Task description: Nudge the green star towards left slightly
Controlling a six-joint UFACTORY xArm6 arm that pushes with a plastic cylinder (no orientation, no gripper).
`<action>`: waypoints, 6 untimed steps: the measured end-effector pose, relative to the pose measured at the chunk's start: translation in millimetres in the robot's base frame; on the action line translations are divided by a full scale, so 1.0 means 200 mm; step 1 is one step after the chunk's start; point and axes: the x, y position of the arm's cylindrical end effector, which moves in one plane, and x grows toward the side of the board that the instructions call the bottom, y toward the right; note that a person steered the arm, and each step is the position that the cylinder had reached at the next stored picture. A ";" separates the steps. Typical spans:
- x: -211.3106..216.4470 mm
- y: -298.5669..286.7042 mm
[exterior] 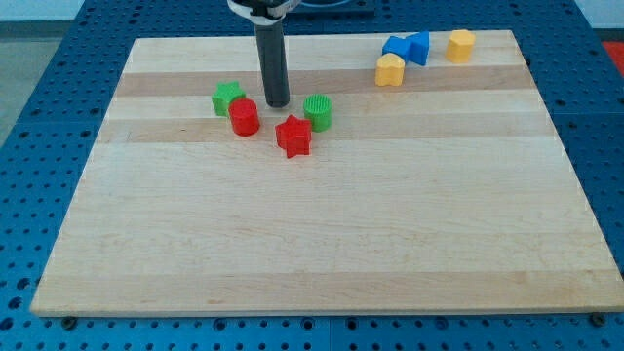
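1. My tip (278, 103) is a bare rod: nothing to open or close, and it holds nothing. It rests on the board (322, 234) in the gap between the green star (227, 97) on the view's left and the green cylinder (318, 112) on the view's right.

2. The green star lies near the board's upper left, with the red cylinder (244, 117) touching or just beside its lower right. My tip is off to the star's right side, with a clear gap, and does not touch it.

3. Main risk, as I judge it: a straight push left from here could catch the red cylinder as well, dragging it along or turning the star off line.

4. A star's points give an uneven face. If my tip meets one point off centre, the star may spin rather than slide.

5. "Slightly" matters. Too long a stroke would carry the star well toward the board's left edge.

6. The red star (293, 136) sits just below my tip; any drift toward the view's bottom would knock it.

7. The blue (406, 47) and yellow blocks (390, 69) at the upper right are well apart from all this.
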 end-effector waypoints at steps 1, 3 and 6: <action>0.00 -0.01; 0.00 -0.44; 0.11 -0.35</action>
